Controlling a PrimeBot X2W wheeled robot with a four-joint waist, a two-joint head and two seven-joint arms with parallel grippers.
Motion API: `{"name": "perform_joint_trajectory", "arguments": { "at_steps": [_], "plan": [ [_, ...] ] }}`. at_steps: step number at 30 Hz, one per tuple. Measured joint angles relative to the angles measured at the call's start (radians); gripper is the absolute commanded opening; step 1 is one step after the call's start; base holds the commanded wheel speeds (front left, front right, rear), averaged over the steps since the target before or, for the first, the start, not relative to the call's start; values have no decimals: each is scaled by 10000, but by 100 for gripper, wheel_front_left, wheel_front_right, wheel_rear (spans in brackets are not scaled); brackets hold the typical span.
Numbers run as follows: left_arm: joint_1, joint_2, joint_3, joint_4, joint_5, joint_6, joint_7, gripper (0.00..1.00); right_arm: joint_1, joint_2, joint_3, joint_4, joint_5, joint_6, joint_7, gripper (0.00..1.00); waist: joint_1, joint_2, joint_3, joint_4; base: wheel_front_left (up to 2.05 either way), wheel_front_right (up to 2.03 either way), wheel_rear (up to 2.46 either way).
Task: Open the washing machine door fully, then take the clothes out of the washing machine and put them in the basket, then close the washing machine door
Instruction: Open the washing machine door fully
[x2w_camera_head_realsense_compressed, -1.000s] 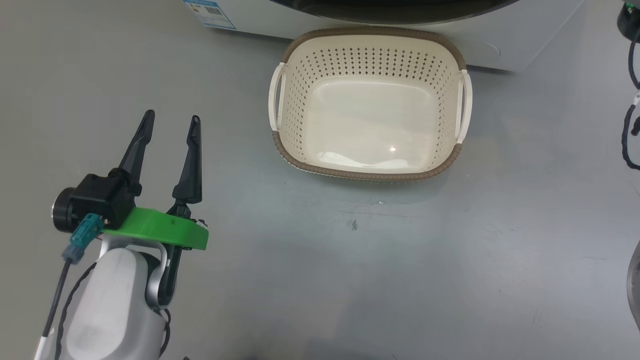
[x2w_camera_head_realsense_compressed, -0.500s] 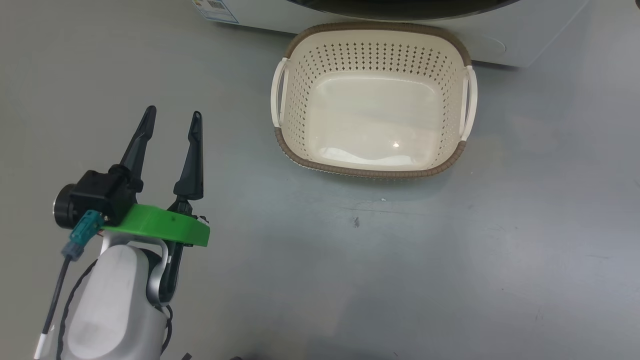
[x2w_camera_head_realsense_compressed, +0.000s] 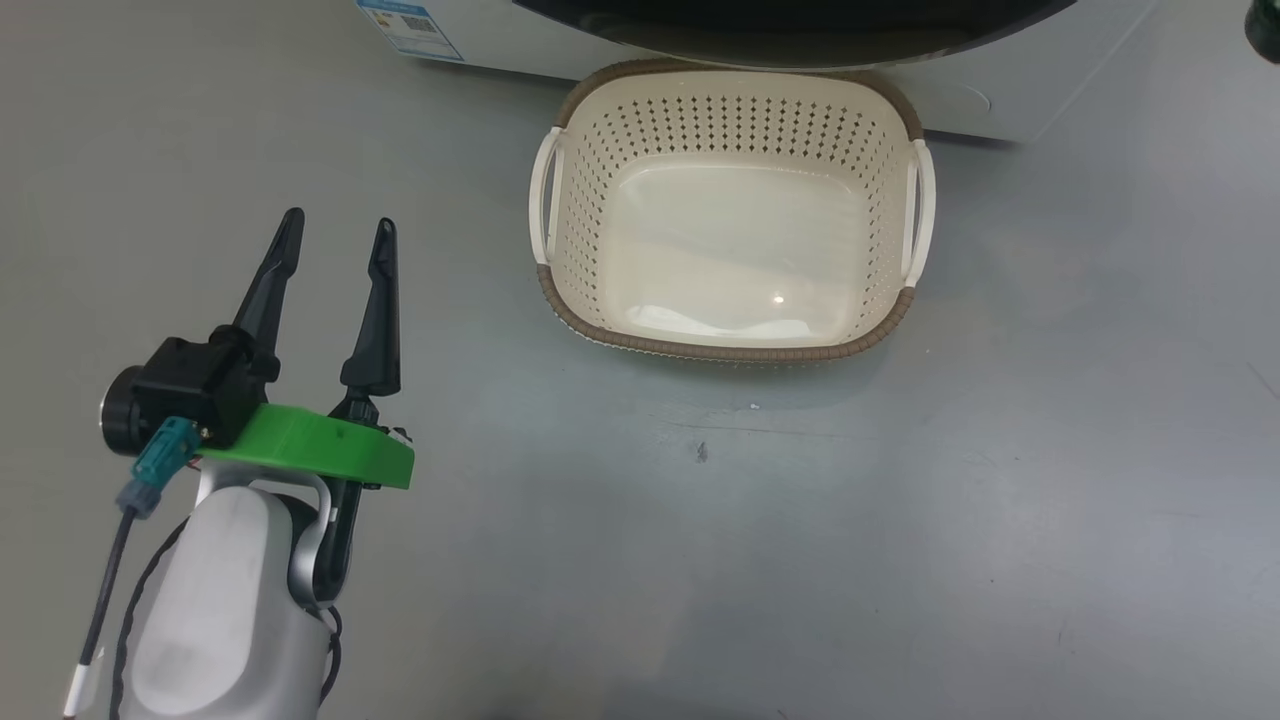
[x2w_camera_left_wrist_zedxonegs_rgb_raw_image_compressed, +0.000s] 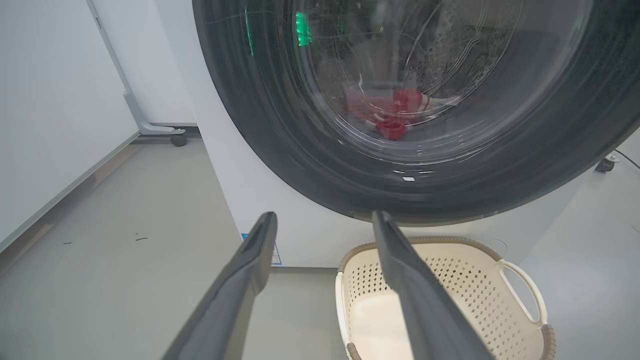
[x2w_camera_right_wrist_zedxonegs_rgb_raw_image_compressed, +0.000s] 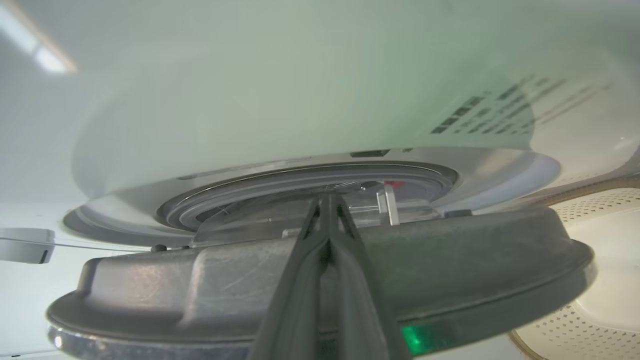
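Note:
The cream basket (x2w_camera_head_realsense_compressed: 720, 350) stands empty on the floor against the white washing machine (x2w_camera_head_realsense_compressed: 520, 40). My left gripper (x2w_camera_head_realsense_compressed: 338, 222) hovers open to the basket's left, holding nothing. In the left wrist view this gripper (x2w_camera_left_wrist_zedxonegs_rgb_raw_image_compressed: 324, 217) points at the glossy black washing machine door (x2w_camera_left_wrist_zedxonegs_rgb_raw_image_compressed: 280, 125), and the red clothes (x2w_camera_left_wrist_zedxonegs_rgb_raw_image_compressed: 395, 112) show through its glass above the basket (x2w_camera_left_wrist_zedxonegs_rgb_raw_image_compressed: 425, 241). My right gripper (x2w_camera_right_wrist_zedxonegs_rgb_raw_image_compressed: 326, 200) is shut, its tips over the grey inner edge of the door (x2w_camera_right_wrist_zedxonegs_rgb_raw_image_compressed: 200, 280), which stands ajar from the washing machine (x2w_camera_right_wrist_zedxonegs_rgb_raw_image_compressed: 250, 100). A bit of red clothes (x2w_camera_right_wrist_zedxonegs_rgb_raw_image_compressed: 395, 184) shows in the gap.
Grey floor spreads around and in front of the basket. A blue label (x2w_camera_head_realsense_compressed: 410, 25) marks the machine's lower corner. A white panel on a caster foot (x2w_camera_left_wrist_zedxonegs_rgb_raw_image_compressed: 177, 140) stands beside the machine. A dark object (x2w_camera_head_realsense_compressed: 1262, 30) sits at the head view's top right edge.
The head view has shifted slightly as the camera moved. My left gripper stays open in the same pose, and the basket has not moved on the floor.

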Motion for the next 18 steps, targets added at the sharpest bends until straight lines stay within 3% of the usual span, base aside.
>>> {"name": "perform_joint_trajectory", "arguments": {
  "at_steps": [18],
  "plan": [
    [16,-13,17,247,178,-54,0,100,829,226,259,192,453,313,1298,0,0,0,-494,-338,0,0,0]
  ]
}}
